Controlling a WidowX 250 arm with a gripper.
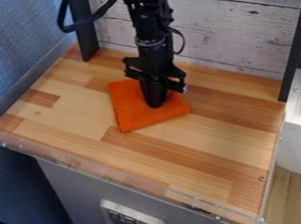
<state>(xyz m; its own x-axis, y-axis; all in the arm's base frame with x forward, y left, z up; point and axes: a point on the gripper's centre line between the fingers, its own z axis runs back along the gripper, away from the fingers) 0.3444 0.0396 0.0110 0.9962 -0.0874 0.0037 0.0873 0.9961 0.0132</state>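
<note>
On wooden counter (206,143) | fingers (156,101) together at orange cloth (130,117), hold unclear | clear rim (119,178) front, planks (239,28) behind

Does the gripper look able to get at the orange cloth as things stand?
Probably yes: the gripper hangs down right at the orange cloth, with no other object visibly in the way.
</note>
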